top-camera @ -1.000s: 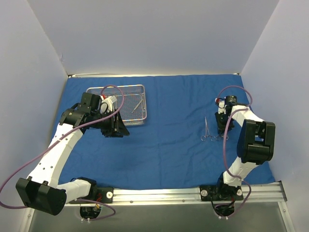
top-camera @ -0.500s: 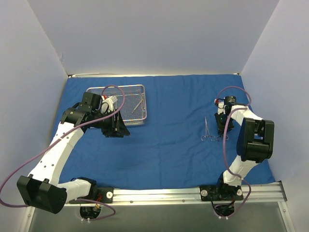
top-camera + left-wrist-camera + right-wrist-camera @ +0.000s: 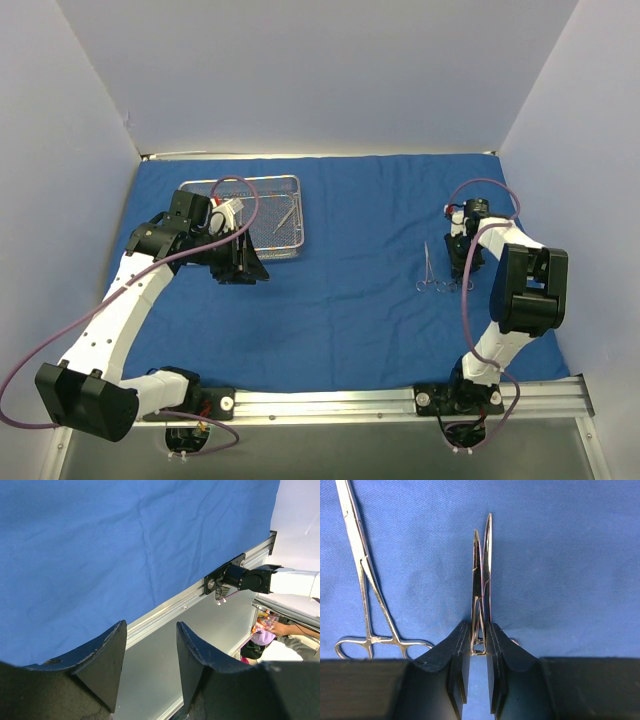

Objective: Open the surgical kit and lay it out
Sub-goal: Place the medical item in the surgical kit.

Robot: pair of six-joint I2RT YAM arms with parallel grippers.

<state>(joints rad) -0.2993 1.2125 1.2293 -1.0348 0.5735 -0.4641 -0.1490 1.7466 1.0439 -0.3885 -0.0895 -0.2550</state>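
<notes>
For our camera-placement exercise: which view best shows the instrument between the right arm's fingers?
Right wrist: the instrument lies close and sharp between the fingers. Top external shows it tiny, partly behind the arm; left wrist misses it.

The ring handles of the scissors (image 3: pixel 487 555) are hidden behind the fingers (image 3: pixel 447 655) of the right gripper (image 3: pixel 479 626); the tip of the clamp (image 3: pixel 365 565) is cut off.

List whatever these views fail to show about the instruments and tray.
1. Right wrist view: the held instrument's ring handles, hidden between the right gripper's fingers.
2. Top view: what lies in the mesh tray, too small; its near-left corner covered by the left arm.
3. Left wrist view: tray out of frame.
</notes>
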